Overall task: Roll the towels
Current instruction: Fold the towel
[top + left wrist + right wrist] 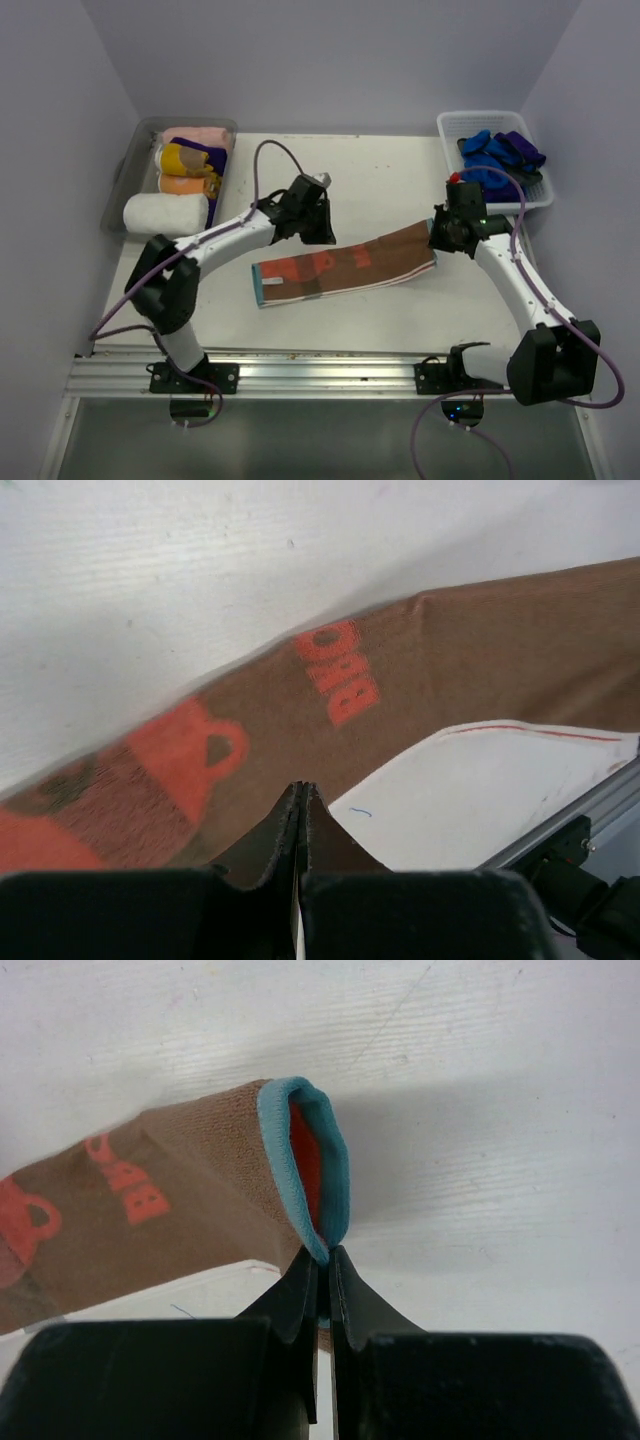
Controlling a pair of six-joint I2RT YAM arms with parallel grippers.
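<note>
- The white table [400, 170] stood inside pale lilac walls, with the 2 arms bolted at its near edge so that either could reach the middle.
- The rust-brown towel [340, 270] lay across the centre as 1 long folded strip, its left end nearer the arms and its right end farther off. We judged the narrow fold was meant to let it be rolled from an end, and no turn had yet been made in it.
- The clear grey tray [125, 185] at the far left held finished rolls, so we read it as the place for done work. The white towel [163, 212] lay nearest, then the orange towel [185, 184], the mustard yellow towel [178, 158], the purple towel [200, 148] and the pink towel [200, 134].
- The white slotted basket [450, 125] at the far right held the blue towels [495, 155] in a loose heap, apparently waiting their turn.
- The right gripper [325, 1255] had its fingers pressed together on the strip's right end. It pinched the teal hem [335, 1175] and held that end off the table, which we took as drawing the strip taut or beginning the first turn.
- The left gripper [302, 792] hung at the strip's far edge near its middle, fingers pressed together. We saw no cloth between them and judged it was placed to pin or smooth the strip.
- The orange lettering [340, 670] faced up.
</note>
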